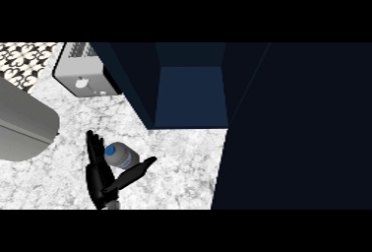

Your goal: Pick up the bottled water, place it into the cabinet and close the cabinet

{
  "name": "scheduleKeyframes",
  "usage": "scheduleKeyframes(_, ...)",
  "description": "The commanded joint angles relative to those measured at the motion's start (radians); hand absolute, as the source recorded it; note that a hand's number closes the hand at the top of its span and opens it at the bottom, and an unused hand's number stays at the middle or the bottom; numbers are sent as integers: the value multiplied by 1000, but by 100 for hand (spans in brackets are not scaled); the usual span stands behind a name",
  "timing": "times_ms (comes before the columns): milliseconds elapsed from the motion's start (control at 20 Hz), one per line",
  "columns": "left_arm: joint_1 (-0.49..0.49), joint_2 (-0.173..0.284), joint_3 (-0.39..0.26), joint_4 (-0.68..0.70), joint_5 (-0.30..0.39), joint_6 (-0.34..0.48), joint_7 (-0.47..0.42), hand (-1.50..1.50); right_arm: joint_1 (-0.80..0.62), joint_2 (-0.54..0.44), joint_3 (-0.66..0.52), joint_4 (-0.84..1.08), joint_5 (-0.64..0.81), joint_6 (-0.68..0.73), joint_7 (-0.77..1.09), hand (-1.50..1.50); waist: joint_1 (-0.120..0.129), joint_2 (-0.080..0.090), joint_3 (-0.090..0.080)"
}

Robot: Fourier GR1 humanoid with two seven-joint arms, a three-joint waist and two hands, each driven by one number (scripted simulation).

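open cabinet door right of hand, bottled water, toaster

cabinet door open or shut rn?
Open. The cabinet shows its blue interior, and its door is swung out at the view's right. The bottled water is on the counter, outside it.

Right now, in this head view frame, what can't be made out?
- Right hand: shows nowhere in the head view.
- Bottled water: its lower body is hidden behind the left hand; whether the hand touches it is unclear.
- Cabinet: its open door fills the view's right and hides the counter beyond.
- Toaster: cut off by the top edge.
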Motion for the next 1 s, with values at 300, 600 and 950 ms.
scheduleKeyframes(300, -59, -1, -18, 253, 191, -35, -250, -150, 17, -22, 48, -61, 114, -15, 5, -150, 4, 1, 0)
scheduleKeyframes(600, -82, -1, 2, 357, 285, -119, -365, -150, 8, -40, 28, -119, 100, -19, 53, -150, 2, 1, 0)
scheduleKeyframes(950, -160, -1, 28, 417, 306, -219, -390, -150, -7, -16, 69, -82, 119, -46, 49, -150, 2, 1, 0)
